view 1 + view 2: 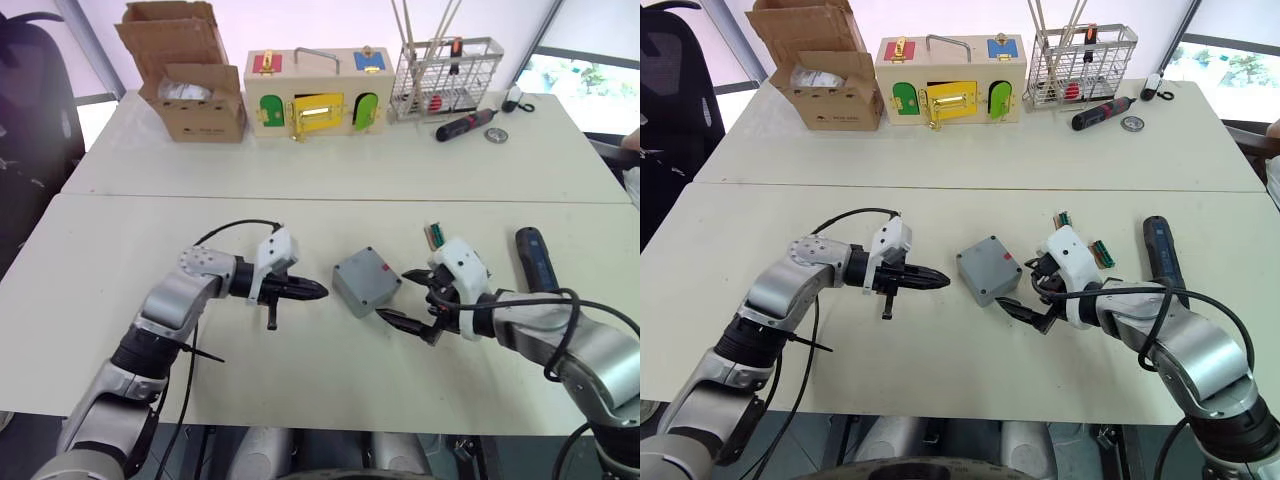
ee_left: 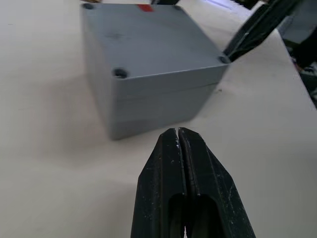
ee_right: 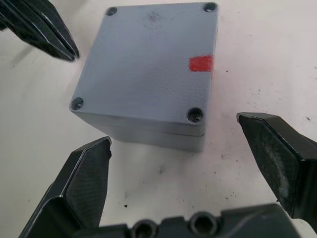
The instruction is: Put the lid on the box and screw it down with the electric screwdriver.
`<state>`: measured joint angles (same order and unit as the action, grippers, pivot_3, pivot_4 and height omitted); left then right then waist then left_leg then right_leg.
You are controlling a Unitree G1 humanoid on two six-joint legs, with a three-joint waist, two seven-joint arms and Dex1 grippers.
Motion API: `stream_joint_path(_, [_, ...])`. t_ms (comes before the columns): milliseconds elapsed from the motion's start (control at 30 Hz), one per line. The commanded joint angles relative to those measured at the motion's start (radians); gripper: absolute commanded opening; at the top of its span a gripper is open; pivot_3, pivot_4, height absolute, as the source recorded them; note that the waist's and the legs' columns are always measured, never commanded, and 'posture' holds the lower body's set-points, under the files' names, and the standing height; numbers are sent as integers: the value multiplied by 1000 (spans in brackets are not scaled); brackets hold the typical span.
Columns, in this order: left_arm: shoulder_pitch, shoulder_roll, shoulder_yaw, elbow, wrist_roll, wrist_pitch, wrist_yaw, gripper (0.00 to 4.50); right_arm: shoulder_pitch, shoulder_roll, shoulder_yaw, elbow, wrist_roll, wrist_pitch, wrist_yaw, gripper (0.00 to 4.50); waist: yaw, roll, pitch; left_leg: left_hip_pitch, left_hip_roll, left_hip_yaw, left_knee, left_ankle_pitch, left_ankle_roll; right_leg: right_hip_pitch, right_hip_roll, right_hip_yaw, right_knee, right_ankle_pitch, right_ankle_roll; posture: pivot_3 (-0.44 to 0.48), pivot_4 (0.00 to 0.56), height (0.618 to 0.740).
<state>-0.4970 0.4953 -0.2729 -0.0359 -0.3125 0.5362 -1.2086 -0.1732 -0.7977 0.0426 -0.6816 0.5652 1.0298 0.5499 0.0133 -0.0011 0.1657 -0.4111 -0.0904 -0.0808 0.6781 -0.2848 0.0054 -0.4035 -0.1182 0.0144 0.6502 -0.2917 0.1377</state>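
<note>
The grey box point(image 1: 365, 285) sits mid-table, slightly tilted, with the lid point(image 3: 148, 59) resting on top of it. The lid shows four corner screw holes and a red mark, and a seam runs beneath it. My left gripper point(image 1: 322, 291) is shut and empty, pointing at the box's left side from a short gap away; its tips point(image 2: 177, 133) also appear in the left wrist view. My right gripper point(image 1: 405, 298) is open just right of the box, with its fingers point(image 3: 89, 168) apart and clear of it. The dark blue electric screwdriver point(image 1: 537, 258) lies on the table beyond my right arm.
At the table's far side stand a brown cardboard box point(image 1: 195, 100), a wooden box with coloured doors point(image 1: 305, 100) and a wire rack point(image 1: 445, 75). A red-and-black screwdriver point(image 1: 465, 125) lies near the rack. A small green part point(image 1: 435, 236) lies behind my right gripper.
</note>
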Motion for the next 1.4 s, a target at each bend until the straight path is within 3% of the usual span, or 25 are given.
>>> stream_joint_path(33, [-23, -27, -34, 24, 28, -41, 20, 0, -11, 11, 16, -27, 10, -22, 23, 4479, 0, 0, 0, 0, 0, 0, 0, 0, 0, 0, 0, 0, 0, 0, 0, 0, 150, 737])
stream_joint_path(300, [-103, -78, -67, 223, 105, -195, 12, 0, 1, 35, 6, -91, 94, 47, 34, 4479, -1, 0, 0, 0, 0, 0, 0, 0, 0, -1, 0, 0, 0, 0, 0, 0, 150, 737])
stream_joint_path(700, [-122, -140, -34, 289, 128, -260, 70, 0, 23, -1, -20, -116, 76, 112, 5, 4479, 1, 0, 0, 0, 0, 0, 0, 0, 0, 0, 0, 0, 0, 0, 0, 0, 150, 737])
stream_joint_path(767, [-120, -135, -32, 280, 129, -261, 74, 0, 22, -37, -58, -104, 74, 105, 23, 4479, 1, 0, 0, 0, 0, 0, 0, 0, 0, 0, 0, 0, 0, 0, 0, 0, 150, 737])
stream_joint_path(967, [-126, -25, 47, 142, 64, -176, 46, 0, -2, -88, -353, -35, 153, 115, 68, 4479, -1, 0, 0, 0, 0, 0, 0, 0, 0, -1, 0, 0, 0, 0, 0, 0, 150, 737])
stream_joint_path(1100, [-141, 33, 146, -47, -87, 20, 42, 0, -93, 96, -408, 174, 11, -135, -102, 4479, -3, -2, 0, 0, 1, 0, 0, 0, 0, -1, 0, 0, 0, 0, 0, 0, 150, 737])
stream_joint_path(1233, [-134, 88, 176, -180, -140, 119, 77, 0, -98, 149, -292, 330, -150, -372, -101, 4479, -1, -1, 0, 0, 0, 0, -1, 0, 0, -1, 0, 1, 1, 0, 0, 0, 150, 737])
stream_joint_path(1400, [-132, 97, 186, -227, -160, 163, 132, 0, -154, 227, -224, 506, -233, -524, -112, 4479, -7, 0, 0, 0, 0, 1, -1, 0, 0, -2, 0, 1, 1, 0, 0, 0, 150, 737])
